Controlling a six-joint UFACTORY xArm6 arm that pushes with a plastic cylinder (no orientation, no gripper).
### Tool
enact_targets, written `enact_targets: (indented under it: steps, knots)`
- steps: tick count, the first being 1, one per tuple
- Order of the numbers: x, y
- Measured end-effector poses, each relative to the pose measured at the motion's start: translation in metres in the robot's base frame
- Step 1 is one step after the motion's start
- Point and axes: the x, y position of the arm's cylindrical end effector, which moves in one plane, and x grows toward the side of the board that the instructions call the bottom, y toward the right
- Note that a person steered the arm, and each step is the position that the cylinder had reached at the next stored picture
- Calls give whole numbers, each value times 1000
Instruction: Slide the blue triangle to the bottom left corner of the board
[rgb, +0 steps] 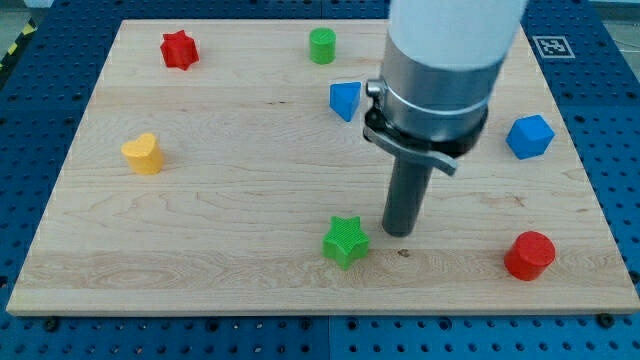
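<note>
Camera view: the blue triangle (344, 100) is seen as a small, bright blue wedge with a paler top face, lying flat on the wooden board (240, 200) in the upper middle, just left of the arm's grey collar. My tip (400, 232) is set down well below it, just right of the green star (346, 241). No pincer is fitted, only the rod. Seven blocks are counted: one blue triangle, one blue cube (529, 136), one red star (179, 49), one red cylinder (529, 255), one green cylinder (322, 45), one green star, one yellow heart (143, 153).
</note>
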Motion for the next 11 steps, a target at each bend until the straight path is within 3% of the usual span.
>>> enact_targets:
  steps: [1, 5, 6, 8, 9, 11]
  knots:
    - [23, 5]
    - [25, 139]
    - [12, 131]
    - [-93, 68]
    - [-133, 73]
    - [-187, 47]
